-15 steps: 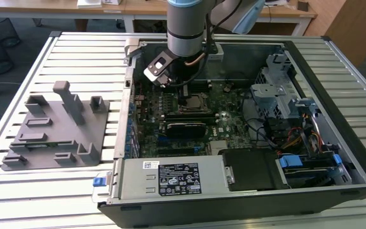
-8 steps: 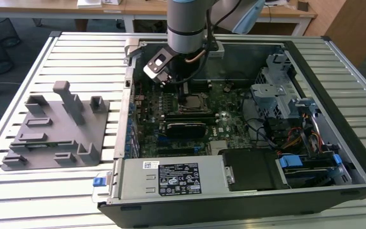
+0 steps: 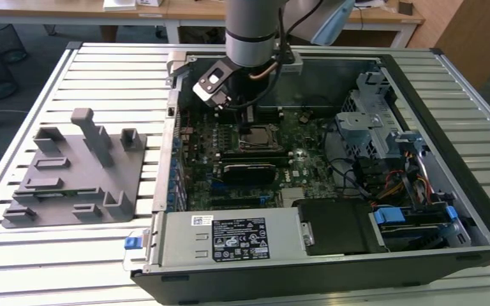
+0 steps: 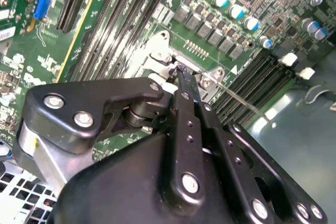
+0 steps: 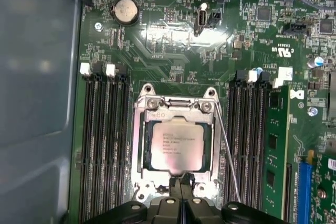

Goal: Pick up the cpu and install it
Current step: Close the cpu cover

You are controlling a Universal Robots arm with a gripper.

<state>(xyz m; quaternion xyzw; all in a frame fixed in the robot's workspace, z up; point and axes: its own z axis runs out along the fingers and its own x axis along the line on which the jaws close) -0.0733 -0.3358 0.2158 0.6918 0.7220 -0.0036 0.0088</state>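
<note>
I saw my arm (image 3: 252,32) as a smooth grey tube with a paler silver band near the wrist. A black-and-white camera block (image 3: 212,83) and a black cable (image 3: 272,89) sat there. The end effector (image 4: 176,74) was matte black, its linkage bars studded with silver screw heads (image 4: 189,183).

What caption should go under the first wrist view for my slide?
The cpu sits inside the socket frame on the motherboard, with the shut gripper at the frame's edge.

cpu (image 5: 175,148): silver-grey, dark print | motherboard (image 5: 173,51): green | gripper (image 5: 182,188): black | memory slots (image 5: 105,145): black | fixture plate (image 3: 83,186): grey | worktop (image 3: 58,255): pale grey, ribbed
</note>
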